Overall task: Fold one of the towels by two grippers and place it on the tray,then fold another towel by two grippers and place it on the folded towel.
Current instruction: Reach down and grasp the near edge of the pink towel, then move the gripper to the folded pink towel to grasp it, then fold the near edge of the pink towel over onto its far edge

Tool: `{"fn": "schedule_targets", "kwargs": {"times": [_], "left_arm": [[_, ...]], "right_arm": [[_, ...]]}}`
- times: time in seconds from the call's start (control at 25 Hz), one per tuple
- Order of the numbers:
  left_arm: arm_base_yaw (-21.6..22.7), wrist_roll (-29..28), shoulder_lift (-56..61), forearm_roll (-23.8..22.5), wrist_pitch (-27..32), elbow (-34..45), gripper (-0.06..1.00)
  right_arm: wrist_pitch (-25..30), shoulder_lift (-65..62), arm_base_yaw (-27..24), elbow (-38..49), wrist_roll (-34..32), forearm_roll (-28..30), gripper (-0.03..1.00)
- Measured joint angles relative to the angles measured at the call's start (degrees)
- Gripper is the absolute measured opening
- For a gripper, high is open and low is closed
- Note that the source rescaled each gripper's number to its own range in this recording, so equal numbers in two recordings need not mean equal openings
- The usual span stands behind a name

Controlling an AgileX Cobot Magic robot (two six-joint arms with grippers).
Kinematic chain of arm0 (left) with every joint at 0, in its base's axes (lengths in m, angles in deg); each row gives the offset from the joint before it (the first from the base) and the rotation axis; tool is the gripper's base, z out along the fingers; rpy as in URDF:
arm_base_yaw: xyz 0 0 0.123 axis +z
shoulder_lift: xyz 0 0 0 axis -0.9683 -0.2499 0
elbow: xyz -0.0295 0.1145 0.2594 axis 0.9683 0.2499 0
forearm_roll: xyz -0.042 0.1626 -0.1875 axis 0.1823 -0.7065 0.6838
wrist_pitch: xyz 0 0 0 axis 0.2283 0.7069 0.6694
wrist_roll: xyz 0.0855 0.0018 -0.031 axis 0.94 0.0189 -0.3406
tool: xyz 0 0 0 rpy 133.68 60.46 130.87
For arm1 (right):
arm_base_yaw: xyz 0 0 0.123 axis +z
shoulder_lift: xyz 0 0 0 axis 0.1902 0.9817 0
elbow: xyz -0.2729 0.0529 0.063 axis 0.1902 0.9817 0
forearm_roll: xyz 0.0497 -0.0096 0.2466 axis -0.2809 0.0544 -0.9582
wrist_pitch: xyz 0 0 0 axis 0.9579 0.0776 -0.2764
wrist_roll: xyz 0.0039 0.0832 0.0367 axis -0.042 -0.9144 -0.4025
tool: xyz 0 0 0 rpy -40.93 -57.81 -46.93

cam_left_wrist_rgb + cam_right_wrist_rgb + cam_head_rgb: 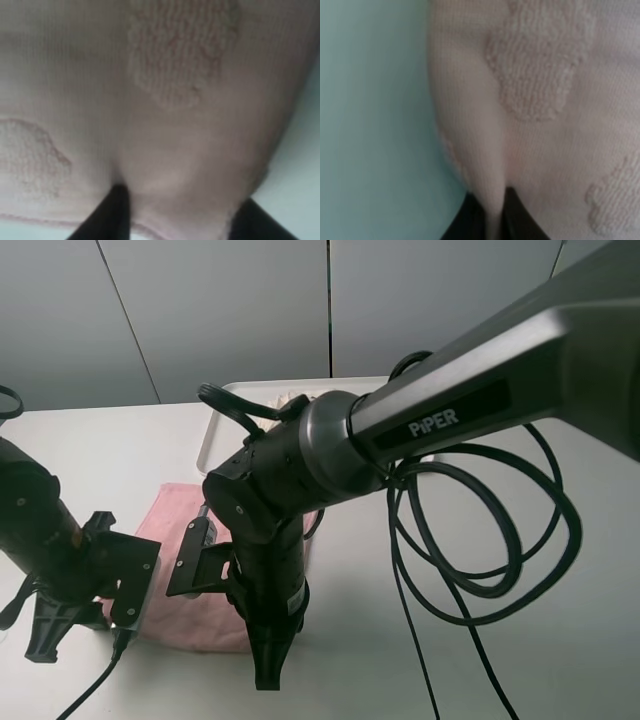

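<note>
The pink towel point(175, 515) lies flat on the table in front of the tray point(213, 435), and both arms cover most of it. My right gripper point(268, 675) points down at its near edge. In the right wrist view that right gripper point(492, 220) is shut on a thin raised fold of the pink towel point(545, 100). My left gripper point(42, 645) is low at the towel's left side. In the left wrist view the left gripper point(187, 220) has its fingers apart, with a hump of pink towel point(175, 75) between them. A bit of the cream towel point(292, 400) shows on the tray behind the right arm.
The right arm's thick body crosses the middle of the high view and hides most of the tray. Loops of black cable point(480, 570) hang over the table on the right. White tabletop point(560, 660) surrounds the towel, with a grey wall behind.
</note>
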Motion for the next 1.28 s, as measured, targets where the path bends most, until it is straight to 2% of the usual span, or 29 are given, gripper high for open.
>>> {"fn": "schedule_targets", "kwargs": {"times": [0.12,0.16,0.56,0.88,1.12,1.28], "left_arm": [[0.00,-0.22,-0.10,-0.87,-0.22,-0.10,0.08],[0.00,-0.22,-0.10,-1.34,-0.22,-0.10,0.04],[0.00,-1.43,4.02,-2.04,0.94,0.11,0.03],[0.00,-8.51,8.60,-2.04,0.13,0.11,0.03],[1.30,-18.16,11.98,-1.64,-5.77,-1.03,0.03],[3.26,-21.53,12.02,1.47,-7.97,-3.19,0.03]], "right_arm": [[0.00,0.00,0.00,0.00,-0.88,0.00,0.02],[0.00,0.00,0.00,0.00,-1.60,0.00,0.02],[0.47,-1.83,0.00,0.00,-5.94,1.24,0.02],[2.88,-8.66,-2.64,0.10,-9.62,4.27,0.02],[2.96,-12.33,-7.20,0.10,-15.02,4.27,0.02],[2.27,-12.57,-8.77,0.10,-18.45,4.27,0.02]]}}
